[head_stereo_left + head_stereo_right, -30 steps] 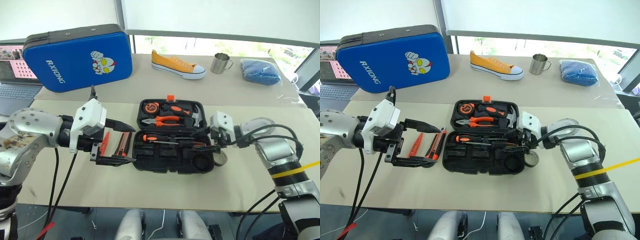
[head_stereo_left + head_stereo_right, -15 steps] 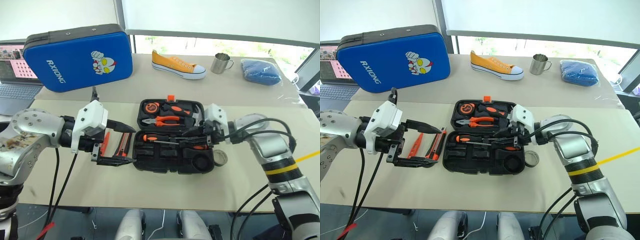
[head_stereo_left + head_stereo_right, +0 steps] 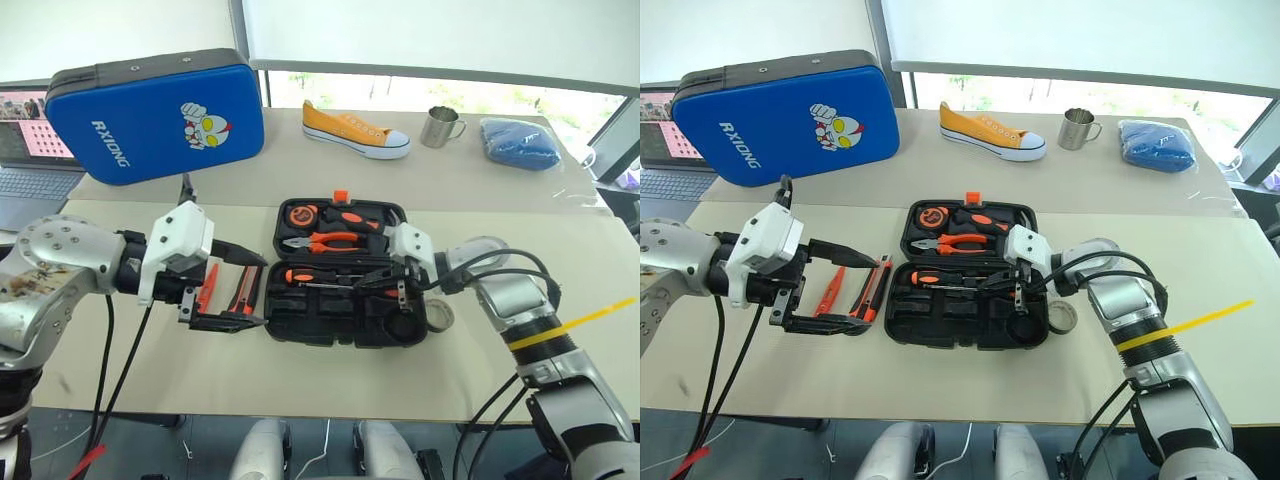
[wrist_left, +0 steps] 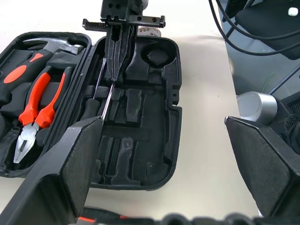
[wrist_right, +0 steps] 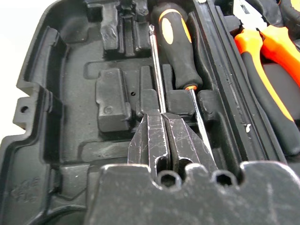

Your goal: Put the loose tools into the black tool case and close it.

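The black tool case [image 3: 345, 275] lies open in the middle of the tabletop [image 3: 300, 370], with its lid part toward the far edge. In the lid part sit orange-handled pliers [image 3: 322, 241], a tape measure [image 3: 299, 214] and a hammer [image 3: 393, 233]. In the near part, two screwdrivers [image 3: 330, 276] with black and orange handles lie along the hinge side, and the other slots look empty.

The right hand [image 3: 372, 283] is down inside the near part of the case. Its two black fingers are pressed together, and in the right wrist view their tips [image 5: 164, 140] are on the thin metal shaft of the second screwdriver [image 5: 157, 70], which lies just beside the first one.

The small grey tape roll [image 3: 440, 315] lies on the tabletop, just beside the right end of the case.

The left hand [image 3: 243, 290] hovers at the left end of the case with fingers spread wide, holding nothing. Behind it on the tabletop lie the utility knife [image 3: 243, 290] and the thin orange tester pen [image 3: 208, 285], side by side.
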Robot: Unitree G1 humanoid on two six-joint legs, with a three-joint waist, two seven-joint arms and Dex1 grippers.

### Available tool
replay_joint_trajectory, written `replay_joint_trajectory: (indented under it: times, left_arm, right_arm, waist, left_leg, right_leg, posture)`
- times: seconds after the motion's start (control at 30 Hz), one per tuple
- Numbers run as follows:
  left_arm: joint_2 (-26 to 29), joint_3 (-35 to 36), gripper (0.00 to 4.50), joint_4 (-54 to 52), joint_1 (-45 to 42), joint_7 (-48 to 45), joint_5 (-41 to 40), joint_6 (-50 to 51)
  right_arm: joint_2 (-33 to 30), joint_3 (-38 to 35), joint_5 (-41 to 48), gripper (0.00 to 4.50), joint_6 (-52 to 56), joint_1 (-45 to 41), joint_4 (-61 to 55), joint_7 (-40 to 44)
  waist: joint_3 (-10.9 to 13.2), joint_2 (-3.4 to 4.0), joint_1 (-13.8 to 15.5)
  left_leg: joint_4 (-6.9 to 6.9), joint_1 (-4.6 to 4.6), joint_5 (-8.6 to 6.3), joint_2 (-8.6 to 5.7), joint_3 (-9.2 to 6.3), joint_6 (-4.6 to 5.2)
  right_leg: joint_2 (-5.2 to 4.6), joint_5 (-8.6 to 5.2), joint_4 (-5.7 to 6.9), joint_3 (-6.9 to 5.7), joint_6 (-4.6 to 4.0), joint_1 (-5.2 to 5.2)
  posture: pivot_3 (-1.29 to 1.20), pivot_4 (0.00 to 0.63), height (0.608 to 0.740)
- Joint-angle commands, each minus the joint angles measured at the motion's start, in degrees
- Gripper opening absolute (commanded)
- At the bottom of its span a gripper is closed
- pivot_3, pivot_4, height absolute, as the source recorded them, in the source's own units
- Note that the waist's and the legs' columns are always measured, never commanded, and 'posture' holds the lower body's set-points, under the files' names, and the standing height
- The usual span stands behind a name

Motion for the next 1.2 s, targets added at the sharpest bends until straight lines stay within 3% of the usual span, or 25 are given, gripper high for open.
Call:
replay_joint_trajectory:
  times: [0.03, 0.27, 0.47, 0.57, 0.7, 0.83, 1.0, 1.07, 1.17, 1.2]
  left_arm:
    - [0.65, 0.81, 4.5, -0.64, -0.87, -0.14, 0.34, -1.11]
    - [0.3, -0.19, 4.5, 0.14, -1.53, -0.56, 0.83, -1.78]
    - [-0.5, -0.05, 4.5, 0.67, -0.15, 0.95, 1.94, -2.22]
    - [-0.34, 4.11, 4.5, -0.35, 4.26, 4.61, 2.2, -0.68]
    - [-0.77, 16.49, 4.5, -4.28, 18.01, 10.86, 3.21, 3.7]
    - [-5.52, 33.19, 4.5, -9.94, 35.74, 14.3, 5.0, 8.97]
    - [-15.03, 51.35, 4.5, -13.98, 57.74, 13.37, 9.24, 8.7]
    - [-18.62, 55.03, 4.5, -13.72, 65.0, 12.51, 11.44, 5.79]
    - [-19.72, 54.96, 4.5, -13.39, 67.67, 14.2, 11.98, 5.05]
    - [-19.27, 54.44, 4.5, -13.79, 67.26, 14.9, 11.53, 5.8]
  right_arm:
    - [0.62, 2.62, -4.0, 0.03, 0.83, 0.12, 1.59, -2.19]
    - [-0.43, 3.46, -4.98, 0.03, 2.19, 2.1, -1.21, -2.25]
    - [-0.33, -7.02, 8.38, 0.03, 14.05, 1.12, -14.08, -2.49]
    - [-2.95, -12.35, 14.91, 0.03, 19.17, 2.01, -21.7, -2.34]
    - [-5.28, -17.91, 21.42, 0.03, 22.54, 3.8, -29.33, -3.79]
    - [-8.36, -19.61, 27.45, 1.08, 23.98, 6.47, -35.26, -0.34]
    - [-10.11, -18.79, 29.84, 2.77, 20.65, 6.52, -36.57, 3.07]
    - [-10.33, -18.08, 29.59, 3.45, 19.15, 5.78, -35.68, 4.26]
    - [-9.78, -17.32, 29.66, 4.43, 17.76, 4.32, -33.91, 5.04]
    - [-9.58, -17.1, 29.74, 4.43, 17.48, 3.87, -33.43, 5.21]
  waist:
    - [-0.02, -0.03, -0.05]
    - [-0.06, -0.1, 0.02]
    - [-0.03, -0.09, 0.08]
    - [-0.01, -0.07, 0.05]
    - [-0.01, -0.08, -0.2]
    - [-0.01, -0.08, -0.43]
    - [0.0, -0.16, -0.18]
    - [-0.01, -0.2, -0.5]
    - [-0.03, -0.26, 0.57]
    - [-0.03, -0.25, 0.91]
  left_leg:
    - [0.0, 0.02, 0.0, 0.0, 0.0, 0.0]
    - [-0.04, 0.48, -0.01, 0.01, 0.0, 0.0]
    - [-0.05, 0.36, -0.01, 0.03, -0.02, 0.0]
    - [-0.05, 0.27, -0.01, 0.06, -0.04, 0.0]
    - [-0.19, 0.28, -0.01, 0.12, -0.07, 0.0]
    - [-0.38, 0.33, -0.01, 0.15, -0.02, 0.0]
    - [-0.4, 0.38, 0.01, 0.18, -0.01, -0.04]
    - [-0.48, 0.61, -0.03, 0.21, 0.09, -0.09]
    - [-0.47, 0.64, -0.04, 0.2, 0.04, -0.12]
    - [-0.45, 0.72, 0.0, 0.19, -0.05, -0.17]
  right_leg:
    - [0.0, 0.0, 0.0, 0.0, 0.0, 0.01]
    - [0.03, 0.01, -0.08, -0.01, -0.04, 0.47]
    - [0.01, 0.01, -0.06, -0.02, -0.04, 0.35]
    - [-0.02, 0.01, -0.02, -0.02, -0.04, 0.25]
    - [-0.06, 0.01, 0.0, -0.02, -0.05, 0.18]
    - [-0.14, 0.01, -0.05, -0.03, -0.08, 0.12]
    - [-0.16, 0.0, -0.15, -0.08, -0.14, 0.17]
    - [-0.25, 0.0, -0.31, -0.08, -0.17, 0.36]
    - [-0.27, -0.06, -0.35, -0.25, -0.26, 0.44]
    - [-0.35, -0.09, -0.35, -0.46, -0.3, 0.34]
  posture:
    - [0.0, 0.15, 0.739]
    - [0.0, 0.15, 0.739]
    - [0.0, 0.15, 0.739]
    - [0.0, 0.15, 0.739]
    - [0.0, 0.15, 0.739]
    - [0.0, 0.15, 0.739]
    - [0.0, 0.15, 0.739]
    - [0.0, 0.15, 0.739]
    - [0.0, 0.15, 0.739]
    - [0.0, 0.15, 0.739]
